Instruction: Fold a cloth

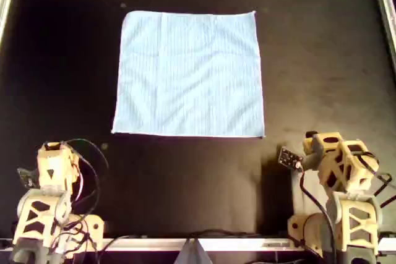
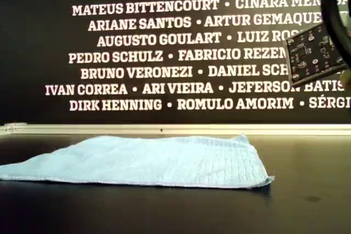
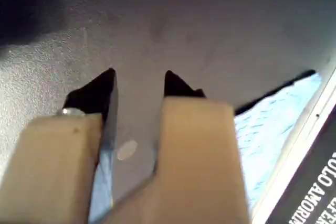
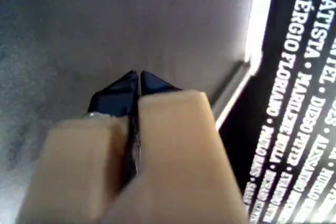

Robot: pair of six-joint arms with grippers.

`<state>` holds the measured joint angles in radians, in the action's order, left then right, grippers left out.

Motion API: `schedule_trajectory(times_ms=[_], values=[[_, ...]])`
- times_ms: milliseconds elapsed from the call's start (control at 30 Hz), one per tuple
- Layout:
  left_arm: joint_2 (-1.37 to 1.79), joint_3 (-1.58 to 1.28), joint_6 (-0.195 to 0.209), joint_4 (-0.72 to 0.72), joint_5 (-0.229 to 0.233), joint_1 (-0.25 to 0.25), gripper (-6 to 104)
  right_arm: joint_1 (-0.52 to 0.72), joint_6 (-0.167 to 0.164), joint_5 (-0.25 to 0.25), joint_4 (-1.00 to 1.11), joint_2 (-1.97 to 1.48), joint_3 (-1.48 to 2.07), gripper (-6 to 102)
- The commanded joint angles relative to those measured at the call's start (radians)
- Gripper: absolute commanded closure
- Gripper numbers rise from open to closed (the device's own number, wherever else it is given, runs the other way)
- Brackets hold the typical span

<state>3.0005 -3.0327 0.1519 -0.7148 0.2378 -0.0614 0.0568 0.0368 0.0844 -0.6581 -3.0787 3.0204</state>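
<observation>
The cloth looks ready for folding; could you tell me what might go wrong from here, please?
The cloth lies flat on the table, so a pinch may slip off its thin edge. The right gripper is shut and must open before grasping. Both grippers, including the open left gripper, sit clear of the cloth, so uneven grasps could skew the fold.

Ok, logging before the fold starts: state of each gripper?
Left gripper: open, empty.
Right gripper: shut, empty.

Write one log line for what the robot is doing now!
cloth: flat, unfolded | left end effector: open, empty | right end effector: shut, empty | both off cloth
</observation>
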Motion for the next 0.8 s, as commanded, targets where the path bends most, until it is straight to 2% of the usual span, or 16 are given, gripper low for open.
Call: schedule_trajectory(times_ms=[0, 233, 333, 433, 567, 700, 733, 767], values=[[0.003, 0.009, 0.006, 0.002, 0.006, 0.011, 67, 0.005, 0.009, 0.009, -0.011, -0.035, 0.011, 97], [0.089, 0.012, 0.006, 0.023, 0.003, 0.008, 66, -0.012, 0.011, 0.014, 0.018, -0.037, -0.02, 96], [0.095, 0.028, 0.006, 0.025, 0.003, 0.008, 63, -0.018, -0.003, 0.023, 0.072, -0.037, -0.012, 89], [0.095, 0.029, 0.006, 0.026, 0.003, 0.006, 51, -0.02, 0.0, 0.041, 0.129, -0.037, 0.002, 75], [0.095, 0.031, -0.005, 0.026, 0.003, 0.006, 25, -0.021, -0.003, 0.043, 0.138, -0.037, -0.018, 57], [0.094, 0.031, -0.006, 0.025, 0.003, 0.006, 3, -0.021, 0.009, 0.043, 0.14, -0.037, -0.035, 45], [0.094, 0.031, -0.008, 0.025, 0.003, 0.006, -1, -0.021, -0.005, 0.043, 0.14, -0.037, -0.043, 43], [0.094, 0.032, -0.009, 0.025, 0.003, 0.006, -4, -0.021, -0.005, 0.043, 0.14, -0.037, -0.049, 42]])
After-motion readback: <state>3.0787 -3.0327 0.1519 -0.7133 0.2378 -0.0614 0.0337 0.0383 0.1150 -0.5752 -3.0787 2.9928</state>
